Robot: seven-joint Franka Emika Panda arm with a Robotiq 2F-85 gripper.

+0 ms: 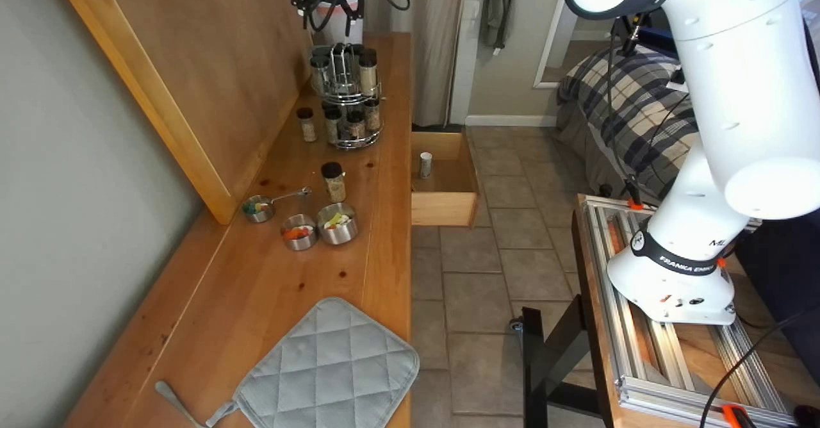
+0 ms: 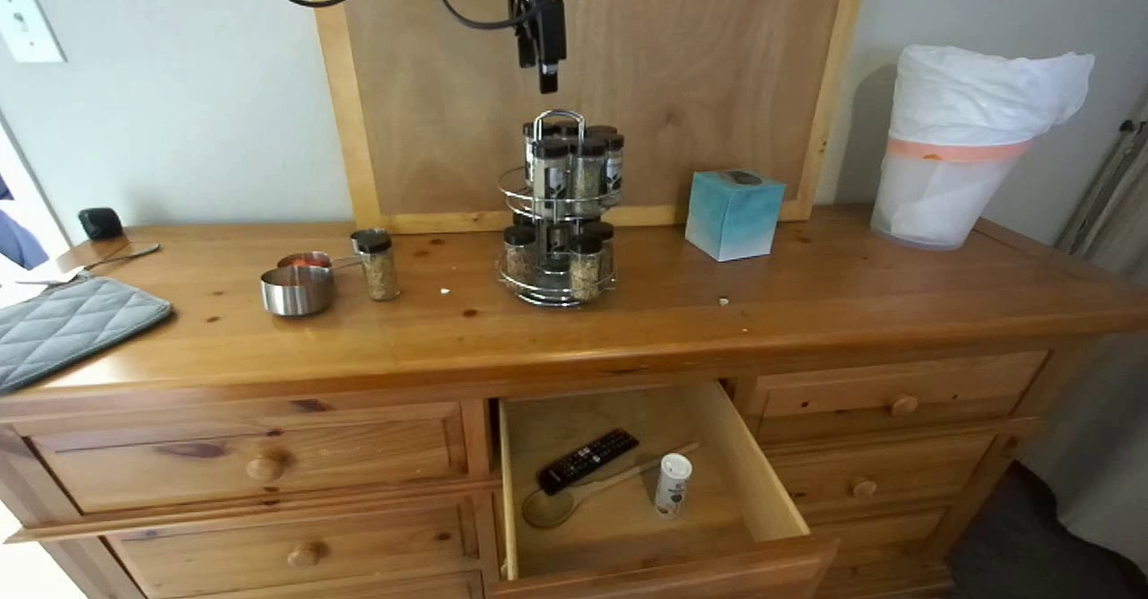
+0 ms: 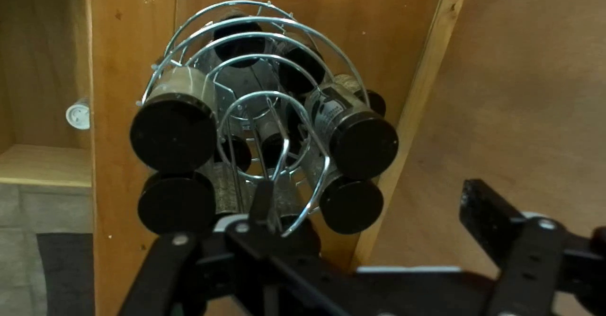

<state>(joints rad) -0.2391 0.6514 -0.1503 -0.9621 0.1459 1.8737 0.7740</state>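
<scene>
My gripper (image 1: 328, 25) is open and empty, above the chrome spice rack (image 1: 346, 99). It also shows side-on above the rack's handle (image 2: 560, 116) in an exterior view (image 2: 549, 79). In the wrist view the gripper's fingers (image 3: 367, 194) are wide apart. The left finger overlaps the rack's wire handle (image 3: 327, 160) in the picture; contact cannot be told. The two-tier rack holds several glass jars with black lids (image 3: 174, 131). A loose spice jar (image 1: 307, 125) stands beside the rack. Another jar (image 1: 334, 182) stands by the measuring cups, also visible in an exterior view (image 2: 380, 269).
Metal measuring cups (image 1: 337, 224) with colorful contents and a grey pot holder (image 1: 333, 364) lie on the dresser. A tissue box (image 2: 735, 215) and lined bin (image 2: 951, 146) stand right of the rack. The open drawer (image 2: 762, 491) holds a remote (image 2: 587, 461), spoon (image 2: 549, 507) and white shaker (image 2: 672, 484).
</scene>
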